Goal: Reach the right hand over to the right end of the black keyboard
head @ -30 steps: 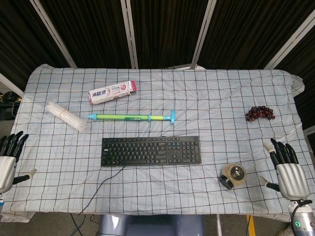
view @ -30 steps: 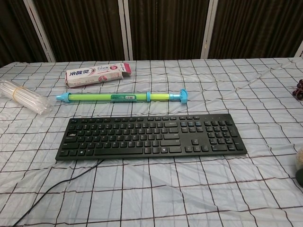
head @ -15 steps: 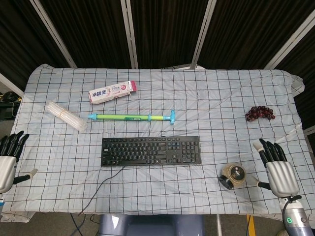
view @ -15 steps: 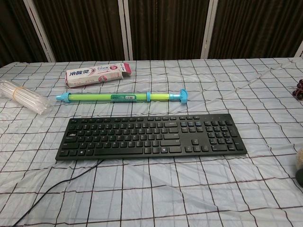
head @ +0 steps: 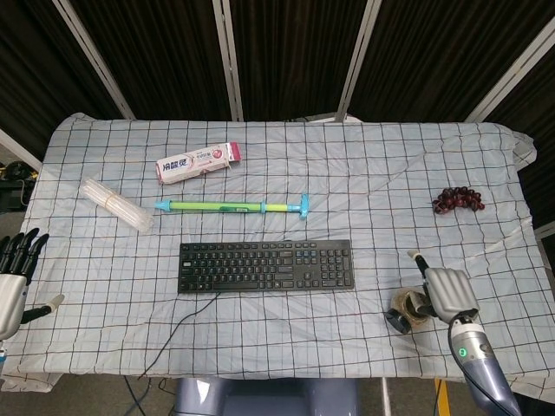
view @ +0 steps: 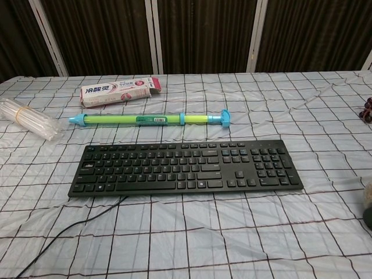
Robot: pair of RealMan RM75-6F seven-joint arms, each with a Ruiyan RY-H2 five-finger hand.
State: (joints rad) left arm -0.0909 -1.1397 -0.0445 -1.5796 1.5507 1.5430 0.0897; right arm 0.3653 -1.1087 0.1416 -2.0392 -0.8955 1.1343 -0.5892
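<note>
The black keyboard (head: 265,266) (view: 186,167) lies flat near the middle of the checked cloth, its cable trailing off the front left. My right hand (head: 447,292) hovers to the right of the keyboard's right end, clearly apart from it. It is partly over a small round jar (head: 406,309), holds nothing, and shows its silver back. One finger sticks out toward the far side. My left hand (head: 14,277) stays at the table's left edge, fingers spread and empty. Neither hand shows in the chest view.
A green and blue tube (head: 232,206) lies just behind the keyboard. A toothpaste box (head: 198,162) and a bundle of clear straws (head: 115,204) sit at the back left. Dark grapes (head: 458,199) lie at the far right. The jar's edge (view: 367,200) shows at the right.
My right hand has moved left from the table's right edge and turned, now overlapping the jar. The left hand has barely shifted. The keyboard has not moved.
</note>
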